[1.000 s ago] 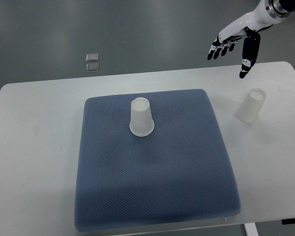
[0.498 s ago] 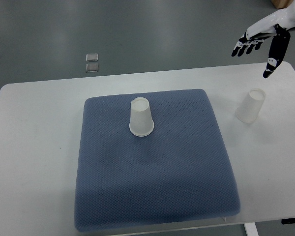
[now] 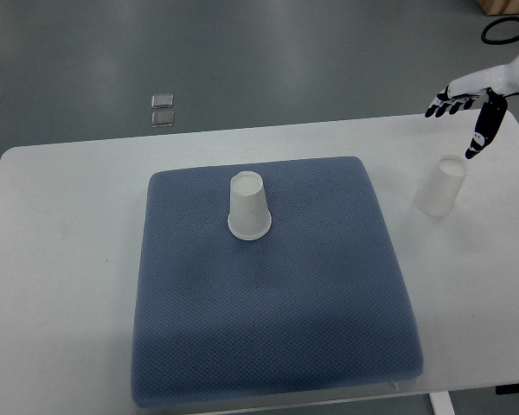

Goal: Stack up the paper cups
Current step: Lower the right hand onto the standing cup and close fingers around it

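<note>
You're looking down on a white tabletop [image 3: 60,259] with rounded far corners, standing on a smooth grey-green floor [image 3: 285,60] that shows soft, even light. Beyond the tabletop's far edge, toward its left corner, two small square clear tiles [image 3: 163,110] lie on the floor.

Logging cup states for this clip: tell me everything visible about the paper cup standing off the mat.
The paper cup on the table is plain white, upside down with its base on top, wide rim on the white table, right of the blue mat. It looks undented. Nothing touches it; the right hand hovers open beyond it.
</note>
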